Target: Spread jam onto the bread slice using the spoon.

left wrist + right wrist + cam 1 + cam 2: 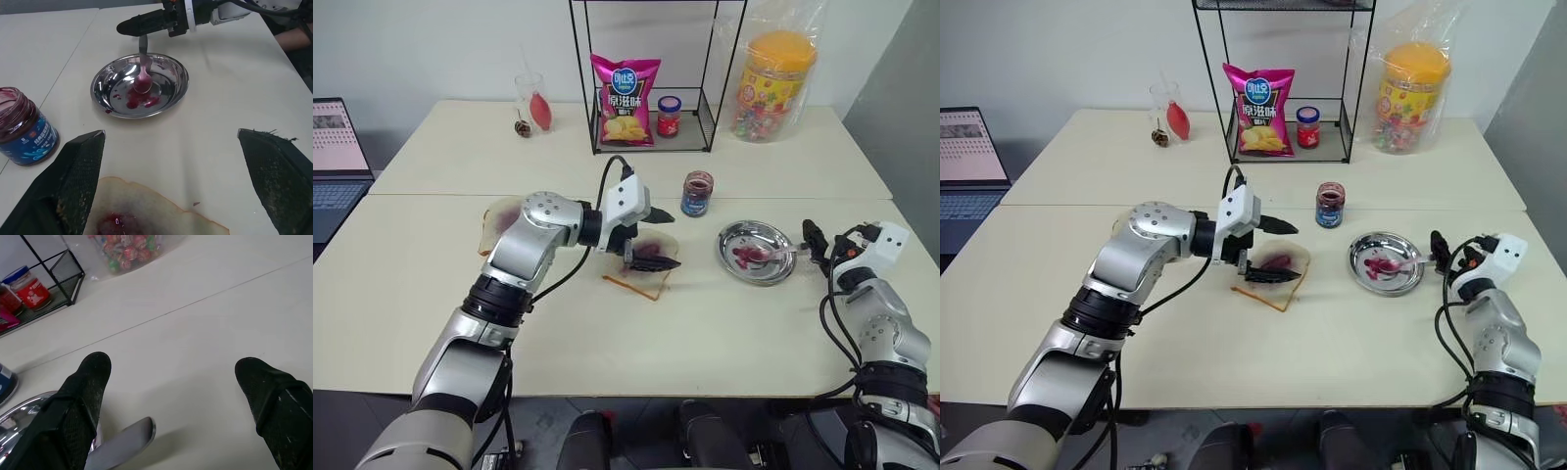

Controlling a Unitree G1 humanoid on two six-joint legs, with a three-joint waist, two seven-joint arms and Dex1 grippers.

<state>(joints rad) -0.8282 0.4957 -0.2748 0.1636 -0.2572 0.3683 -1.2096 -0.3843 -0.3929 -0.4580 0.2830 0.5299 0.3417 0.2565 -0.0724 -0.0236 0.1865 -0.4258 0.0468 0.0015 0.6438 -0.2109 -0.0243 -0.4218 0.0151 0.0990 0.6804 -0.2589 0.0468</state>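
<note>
My left gripper (1268, 257) hung over the bread slice (1278, 274) near the middle of the desk (1332, 333), fingers spread wide, nothing between them. From the left wrist I saw both fingers (73, 181) straddling the slice edge, with the purple jam smear (115, 223) at its centre. The slice lay flat, one corner toward me.

My right gripper (815, 240) sat just beside the right rim of the round steel dish (734, 257), fingers apart, not clamped on anything. The spoon (143, 73) lay in the dish, bowl down in a blob of red jam, handle leaning over the rim toward the right gripper. In the right wrist view the handle end (122, 443) showed close beside one finger (80, 401); touching or not, I couldn't tell.

The open jam jar (697, 193) with the blue label stood on the desk between slice and dish, a bit farther back. A wire rack (651, 78) at the back held a chip bag (626, 98) and a blue-lidded jar (669, 116). A candy tub (773, 83) stood right of it.
</note>
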